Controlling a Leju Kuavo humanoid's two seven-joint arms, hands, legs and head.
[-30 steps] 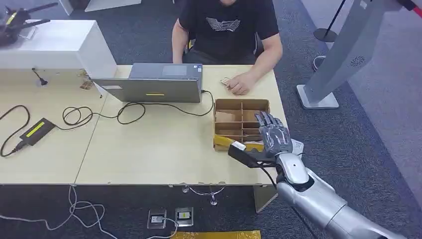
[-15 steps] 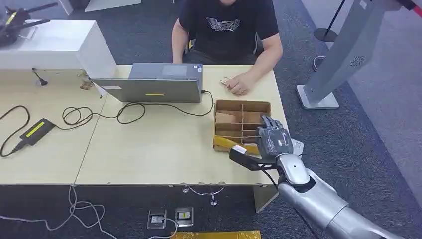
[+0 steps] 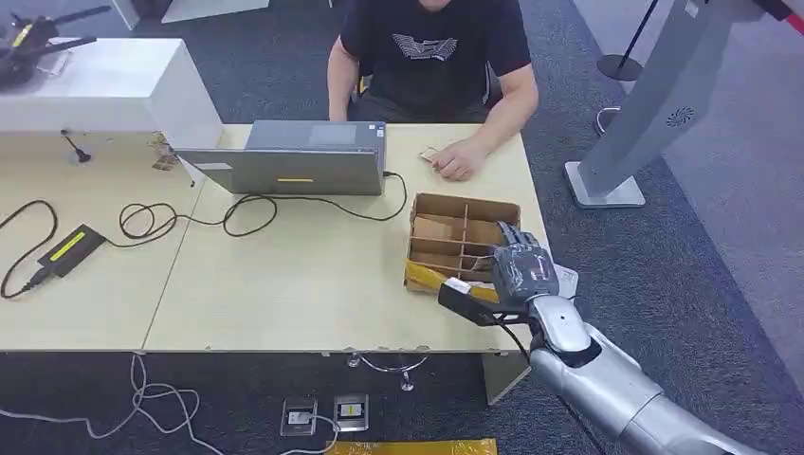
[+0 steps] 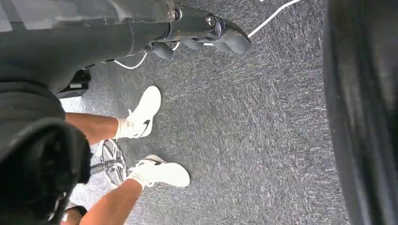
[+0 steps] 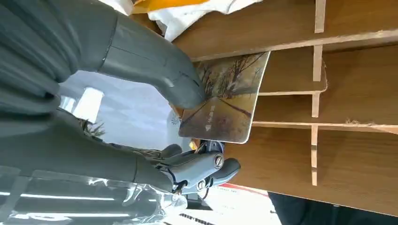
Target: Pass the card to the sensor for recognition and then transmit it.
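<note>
Since a second ago, the right hand (image 3: pixel 523 270) has curled down over the near right corner of the brown cardboard box with dividers (image 3: pixel 462 239) on the pale wooden table (image 3: pixel 284 275), and the box has turned a little. Up close from the right wrist, the thick grey thumb (image 5: pixel 155 65) presses on a shiny card with a picture of bare trees (image 5: pixel 227 101). The card stands between the thumb and the darker fingers (image 5: pixel 202 166), so the hand grips it, over the box's slots. From the head view, the hand's back hides the card.

A black camera block (image 3: pixel 465 301) sticks out to the left of the wrist. At the far side of the table sits a person in a black shirt (image 3: pixel 431 57), with one hand (image 3: pixel 455 163) resting beside a grey laptop (image 3: pixel 289 159).

The left hand (image 4: pixel 202 35) hangs over grey carpet with bent fingers, holding nothing.
</note>
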